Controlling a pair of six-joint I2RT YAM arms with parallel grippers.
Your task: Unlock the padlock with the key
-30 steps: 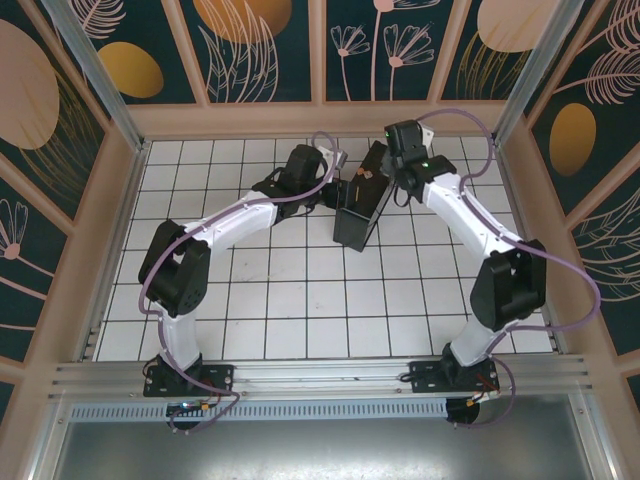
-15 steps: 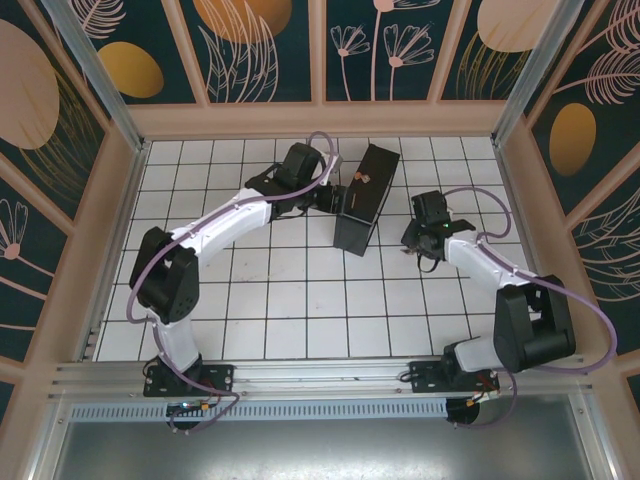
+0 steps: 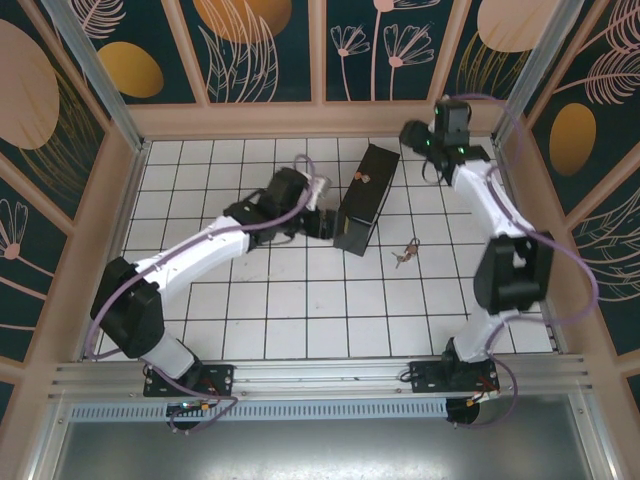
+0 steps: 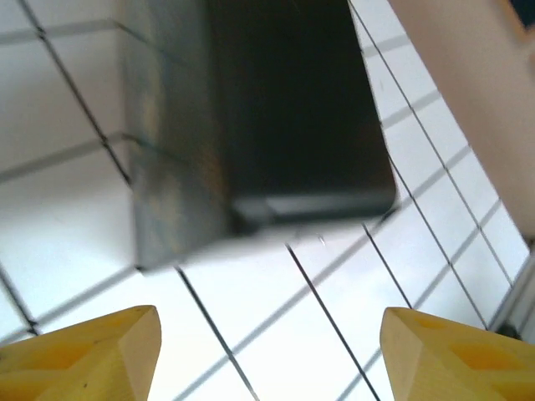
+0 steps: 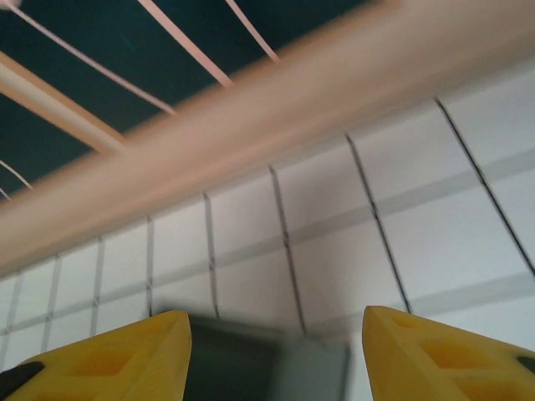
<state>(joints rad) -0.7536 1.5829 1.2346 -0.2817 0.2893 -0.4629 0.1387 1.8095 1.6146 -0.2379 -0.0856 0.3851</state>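
Top external view: the key (image 3: 405, 253) is lying on the tabletop (image 3: 300, 300), at four o'clock from the box (image 3: 362, 200). Left fingers (image 4: 92, 351) and right fingers (image 5: 125, 355) are standing apart, empty. The key is probably light, thin, slippery metal, so pinching near the ring looks best.

Top view: bright, even overhead light. The white tiled table (image 3: 290, 300) is sharp and free of glare. Shadows are faint and soft-edged. The key (image 3: 406, 252) is small but visible.

Left wrist view: motion blur smears the black box (image 4: 284, 109); tiles at 6 o'clock are overexposed.

Right wrist view: blurred throughout; the wooden rail (image 5: 251, 125) at 12 o'clock is soft.
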